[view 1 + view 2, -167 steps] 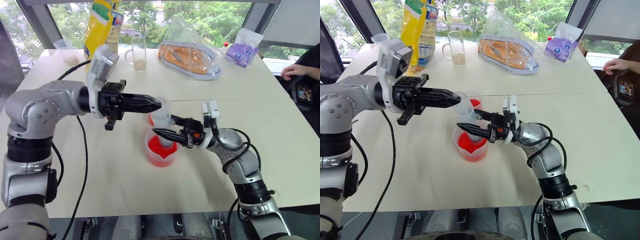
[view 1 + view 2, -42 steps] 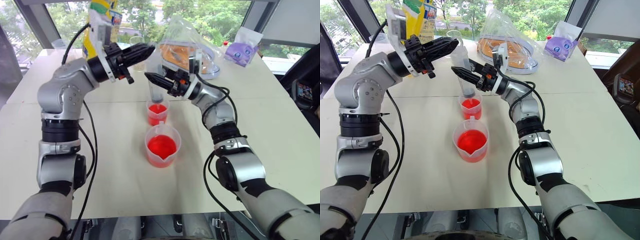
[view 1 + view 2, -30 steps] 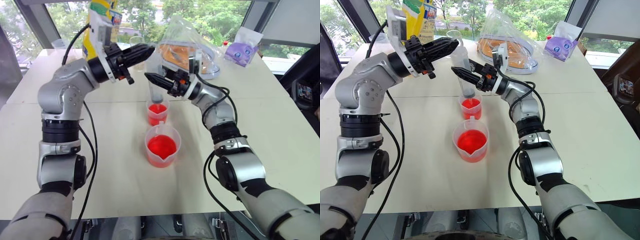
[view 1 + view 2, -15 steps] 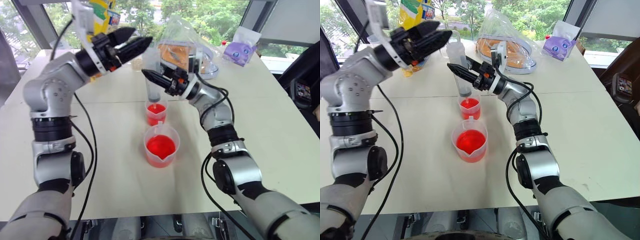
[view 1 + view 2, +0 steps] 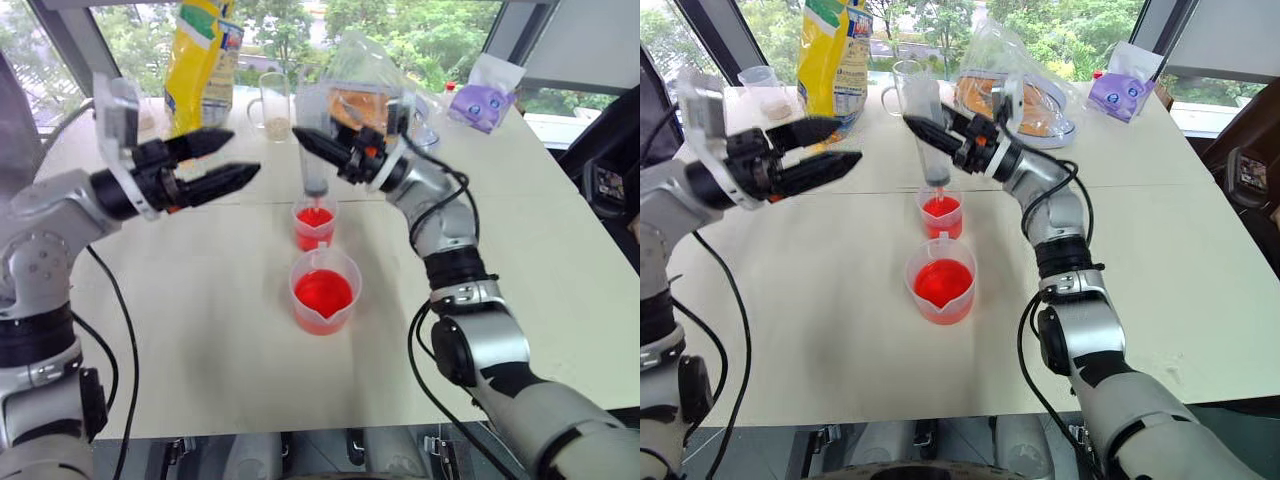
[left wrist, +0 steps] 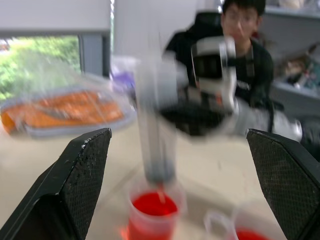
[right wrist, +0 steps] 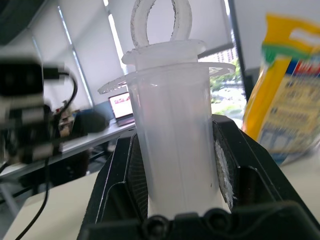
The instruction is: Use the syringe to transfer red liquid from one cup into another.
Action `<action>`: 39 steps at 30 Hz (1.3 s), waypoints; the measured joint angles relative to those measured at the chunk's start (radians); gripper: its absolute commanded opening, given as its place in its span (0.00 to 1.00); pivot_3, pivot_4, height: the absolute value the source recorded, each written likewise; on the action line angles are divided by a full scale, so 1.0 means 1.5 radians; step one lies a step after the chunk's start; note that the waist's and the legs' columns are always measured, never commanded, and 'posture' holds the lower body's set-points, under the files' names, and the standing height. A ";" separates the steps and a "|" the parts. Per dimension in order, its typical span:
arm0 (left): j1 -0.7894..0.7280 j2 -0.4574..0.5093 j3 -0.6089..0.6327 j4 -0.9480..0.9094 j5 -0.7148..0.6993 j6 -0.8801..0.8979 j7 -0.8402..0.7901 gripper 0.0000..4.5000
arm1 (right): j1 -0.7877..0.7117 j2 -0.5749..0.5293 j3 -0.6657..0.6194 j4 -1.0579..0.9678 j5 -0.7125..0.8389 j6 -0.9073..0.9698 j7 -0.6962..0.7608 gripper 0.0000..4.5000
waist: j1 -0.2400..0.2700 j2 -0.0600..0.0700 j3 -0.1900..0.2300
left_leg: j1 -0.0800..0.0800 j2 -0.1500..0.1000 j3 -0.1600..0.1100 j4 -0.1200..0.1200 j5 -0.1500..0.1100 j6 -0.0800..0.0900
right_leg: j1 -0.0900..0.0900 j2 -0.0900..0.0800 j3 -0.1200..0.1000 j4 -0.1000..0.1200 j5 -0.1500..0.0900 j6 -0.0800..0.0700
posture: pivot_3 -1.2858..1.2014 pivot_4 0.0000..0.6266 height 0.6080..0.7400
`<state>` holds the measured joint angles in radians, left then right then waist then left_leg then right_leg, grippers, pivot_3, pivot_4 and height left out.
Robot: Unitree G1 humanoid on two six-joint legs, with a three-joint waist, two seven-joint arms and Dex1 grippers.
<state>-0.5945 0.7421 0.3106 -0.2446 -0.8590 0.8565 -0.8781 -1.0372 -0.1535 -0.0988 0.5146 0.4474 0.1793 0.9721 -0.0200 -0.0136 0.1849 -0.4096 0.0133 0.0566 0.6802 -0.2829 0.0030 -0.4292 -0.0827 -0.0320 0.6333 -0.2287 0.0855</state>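
So at this point the left gripper [image 5: 240, 160] was off to the left of the cups, jaws spread wide, holding nothing, well apart from the syringe. In the middle, the small cup [image 5: 314, 223] sat on the table [image 5: 200, 330] with red liquid [image 5: 314, 217] in it, and the big spouted beaker [image 5: 323, 292] just nearer had a good pool of red left. The syringe [image 5: 315, 160] stood upright right over the small cup, its tip at the rim, plunger pushed down as far as I could tell. The right gripper [image 5: 312, 146] was clamped tight on the barrel. My read: another squirt had gone into the small cup, and what was left was more refills from the beaker, or just parking the syringe.
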 measured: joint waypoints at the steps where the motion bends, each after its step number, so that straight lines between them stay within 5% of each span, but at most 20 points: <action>1: 0.008 0.003 -0.006 -0.008 0.000 -0.002 -0.006 0.99 | -0.003 -0.013 0.005 -0.026 -0.007 0.021 -0.020 0.31 | 0.000 0.000 0.000 | 0.000 0.000 0.000 0.000 0.000 0.000 | 0.000 0.000 0.000 0.000 0.000 0.000 | 0.52 0.24 1.00; 8: 0.074 0.013 -0.044 -0.034 0.014 -0.030 -0.041 0.99 | -0.008 -0.155 -0.013 -0.249 0.033 0.456 -0.218 0.31 | 0.001 0.000 0.000 | -0.001 0.000 0.000 -0.001 -0.001 0.001 | -0.001 -0.003 0.000 -0.001 -0.002 -0.004 | 0.52 0.24 1.00; 18: 0.084 0.000 -0.067 -0.047 0.013 -0.045 -0.057 0.99 | 0.072 -0.288 -0.019 -0.303 0.033 0.920 -0.352 0.31 | 0.002 0.000 0.000 | -0.002 -0.001 0.000 -0.004 -0.001 0.001 | -0.002 -0.003 0.000 -0.003 -0.003 -0.007 | 0.52 0.24 1.00; 23: 0.084 -0.001 -0.068 -0.049 0.012 -0.052 -0.057 0.99 | 0.166 -0.290 -0.003 -0.295 0.032 0.952 -0.394 0.31 | 0.001 0.000 0.000 | -0.002 -0.001 0.001 -0.004 0.000 0.002 | -0.002 -0.001 0.000 -0.002 -0.002 -0.006 | 0.52 0.24 1.00; 29: 0.087 0.000 -0.068 -0.056 0.010 -0.052 -0.057 1.00 | 0.172 -0.293 -0.003 -0.294 0.027 0.952 -0.423 0.96 | 0.003 0.000 0.000 | -0.002 0.000 0.001 -0.002 -0.001 0.002 | -0.002 0.003 -0.001 -0.002 -0.001 -0.004 | 0.52 0.24 1.00; 34: 0.100 0.008 -0.067 -0.059 -0.001 -0.051 -0.058 1.00 | 0.174 -0.317 0.010 -0.323 0.038 0.940 -0.391 0.98 | 0.004 0.000 0.000 | -0.002 0.000 0.001 -0.002 -0.001 0.003 | -0.002 0.003 -0.001 -0.002 -0.001 -0.002 | 0.52 0.24 1.00; 39: 0.107 0.028 -0.065 -0.063 -0.010 -0.050 -0.066 1.00 | 0.173 -0.436 0.039 -0.427 0.080 0.825 -0.250 0.98 | 0.005 0.000 0.000 | -0.002 0.000 0.001 -0.001 -0.002 0.004 | -0.001 0.003 -0.001 -0.002 -0.002 0.000 | 0.52 0.24 1.00</action>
<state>-0.4336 0.7842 0.2135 -0.3393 -0.8747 0.7822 -0.9778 -0.7784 -0.8076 -0.0401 -0.1252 0.5667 1.4172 0.5969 -0.0132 -0.0135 0.1852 -0.4122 0.0129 0.0578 0.6783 -0.2856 0.0091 -0.4307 -0.0775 -0.0330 0.6299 -0.2311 0.0849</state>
